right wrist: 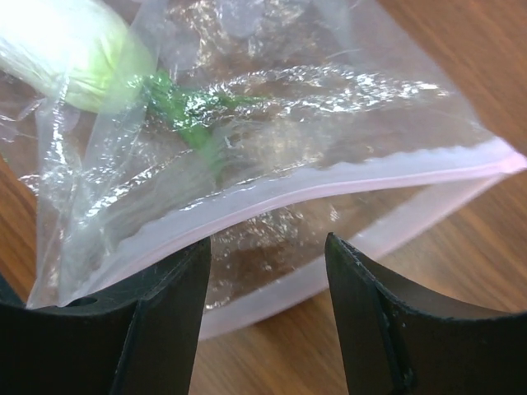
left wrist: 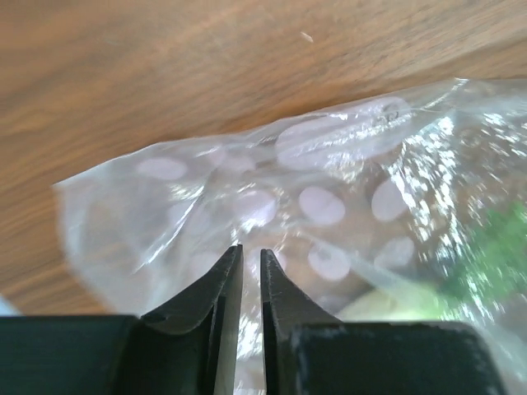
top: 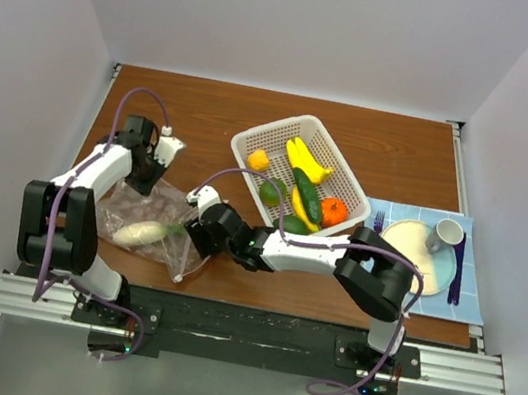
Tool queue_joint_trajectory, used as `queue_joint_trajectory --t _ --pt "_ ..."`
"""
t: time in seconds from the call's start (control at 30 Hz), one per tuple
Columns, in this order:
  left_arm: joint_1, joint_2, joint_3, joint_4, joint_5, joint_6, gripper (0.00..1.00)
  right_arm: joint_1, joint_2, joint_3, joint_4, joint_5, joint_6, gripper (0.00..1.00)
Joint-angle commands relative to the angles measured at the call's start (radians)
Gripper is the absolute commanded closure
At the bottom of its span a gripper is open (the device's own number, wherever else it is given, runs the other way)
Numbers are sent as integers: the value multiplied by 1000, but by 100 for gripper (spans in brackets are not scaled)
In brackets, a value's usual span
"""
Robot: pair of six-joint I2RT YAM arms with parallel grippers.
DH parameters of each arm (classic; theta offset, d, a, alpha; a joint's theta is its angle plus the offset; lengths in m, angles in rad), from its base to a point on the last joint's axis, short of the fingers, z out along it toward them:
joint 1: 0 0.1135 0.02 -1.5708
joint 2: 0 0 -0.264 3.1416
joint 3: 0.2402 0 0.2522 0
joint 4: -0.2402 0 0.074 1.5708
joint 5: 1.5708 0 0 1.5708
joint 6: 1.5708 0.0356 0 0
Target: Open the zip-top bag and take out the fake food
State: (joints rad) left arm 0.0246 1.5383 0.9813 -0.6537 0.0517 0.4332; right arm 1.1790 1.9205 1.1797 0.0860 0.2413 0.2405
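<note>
One zip-top bag (top: 153, 225): clear, crinkly, flat near table's (top: 384, 147) near-left corner; pink zip strip (right wrist: 346, 177) shown best by right wrist.
Fake food (top: 307, 195): mostly in white basket (top: 253, 140) mid-table, seen only from above; one whitish, green-stemmed piece (top: 140, 232) inside bag.
Right gripper (right wrist: 268, 247): jaws apart, astride zip strip.
Left gripper (left wrist: 249, 249): jaws a slit apart at bag's far edge.
</note>
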Motion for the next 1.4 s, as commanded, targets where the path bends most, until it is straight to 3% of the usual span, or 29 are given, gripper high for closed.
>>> queue_joint_trajectory --t 0.0,0.17,0.3,0.5,0.7,0.93,1.37 --pt "17 -109 51 -112 -1 59 80 1 12 29 90 -49 -12 38" --pt "43 -156 -22 -155 -45 157 81 8 28 8 152 -132 -4 36" --pt "52 -155 -117 -162 -96 229 85 25 49 -6 181 -194 -38 26" --pt "51 -92 -178 -130 -144 248 99 37 41 -57 288 -218 -87 18" --pt "20 -12 -161 -87 -80 168 99 44 75 -13 290 -266 -107 17" --pt "-110 28 -156 -78 -58 99 99 56 132 43 296 -270 -115 16" --pt "-115 66 -150 -69 -58 104 99 74 184 144 268 -267 -182 19"
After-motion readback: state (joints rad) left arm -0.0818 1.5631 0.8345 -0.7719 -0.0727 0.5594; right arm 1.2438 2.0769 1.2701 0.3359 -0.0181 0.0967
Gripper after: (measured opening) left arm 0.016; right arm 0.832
